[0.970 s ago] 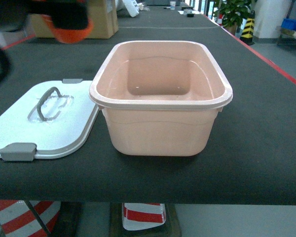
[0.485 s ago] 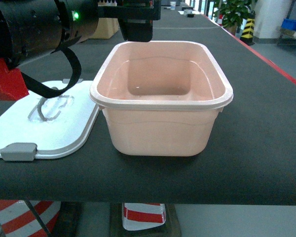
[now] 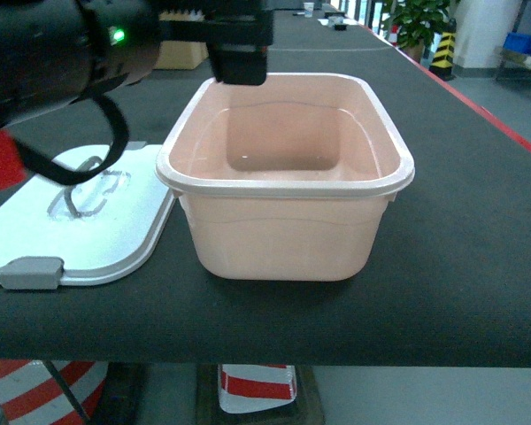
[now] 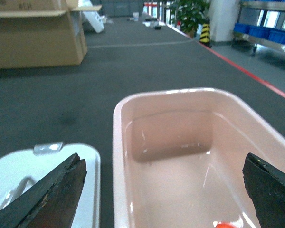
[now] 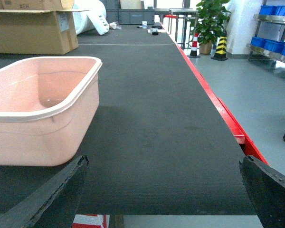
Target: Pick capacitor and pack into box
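The pale peach-pink box (image 3: 285,184) stands open in the middle of the black table. Its white lid (image 3: 115,243) with grey handle and clips lies flat to its left. My left gripper (image 4: 162,164) hangs open above the box's far-left part, one finger over the lid (image 4: 88,159) and the other over the box's inside. A small orange-red piece (image 4: 226,224), probably the capacitor, lies on the box floor at the bottom edge of the left wrist view. My right gripper (image 5: 164,161) is open over bare table, right of the box (image 5: 38,111), holding nothing.
A brown cardboard carton (image 4: 35,38) stands far back on the left. The table's red right edge (image 5: 213,95) runs beside an open aisle. A potted plant (image 3: 416,22) and blue bins (image 3: 522,44) stand at the back right. The left arm (image 3: 62,53) fills the head view's upper left.
My left arm has swung in from the upper left to above the box's far-left rim. The blurred orange shape near it one second ago no longer shows in the head view.
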Available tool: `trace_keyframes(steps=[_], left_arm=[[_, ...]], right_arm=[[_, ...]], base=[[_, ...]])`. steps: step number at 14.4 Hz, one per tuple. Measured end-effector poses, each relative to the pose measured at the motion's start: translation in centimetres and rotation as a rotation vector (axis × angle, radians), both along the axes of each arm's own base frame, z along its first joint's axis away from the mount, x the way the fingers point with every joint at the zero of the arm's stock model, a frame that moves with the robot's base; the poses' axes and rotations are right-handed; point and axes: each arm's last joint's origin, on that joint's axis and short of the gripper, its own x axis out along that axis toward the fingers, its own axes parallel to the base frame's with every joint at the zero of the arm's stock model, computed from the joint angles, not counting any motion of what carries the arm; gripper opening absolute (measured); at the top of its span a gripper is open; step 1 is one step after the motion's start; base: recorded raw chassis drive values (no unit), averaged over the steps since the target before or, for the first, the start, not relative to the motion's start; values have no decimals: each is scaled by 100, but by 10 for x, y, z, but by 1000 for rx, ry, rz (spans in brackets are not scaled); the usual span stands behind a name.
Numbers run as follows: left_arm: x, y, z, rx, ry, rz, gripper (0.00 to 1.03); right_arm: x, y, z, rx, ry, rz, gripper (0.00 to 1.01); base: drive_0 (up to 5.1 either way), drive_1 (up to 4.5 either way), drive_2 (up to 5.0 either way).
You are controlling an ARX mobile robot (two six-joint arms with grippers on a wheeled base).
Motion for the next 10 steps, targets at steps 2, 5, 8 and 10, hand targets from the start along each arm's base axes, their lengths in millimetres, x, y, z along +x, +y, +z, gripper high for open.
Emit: trace_keyframes(steps=[2, 5, 8, 10], left_arm=[[-25, 44, -2, -4, 16, 87, 98], [-26, 112, 14, -23, -51, 226, 98], [-4, 159, -23, -11, 29, 287, 98], [26, 167, -42, -15, 58, 258, 98]], right_arm=[[0, 0, 0, 0, 0, 0, 98], [0, 0, 0, 0, 0, 0, 98], [0, 0, 0, 0, 0, 0, 98], [0, 0, 0, 0, 0, 0, 98]], base=[[0, 0, 0], [0, 0, 0], [0, 0, 0], [0, 0, 0]])
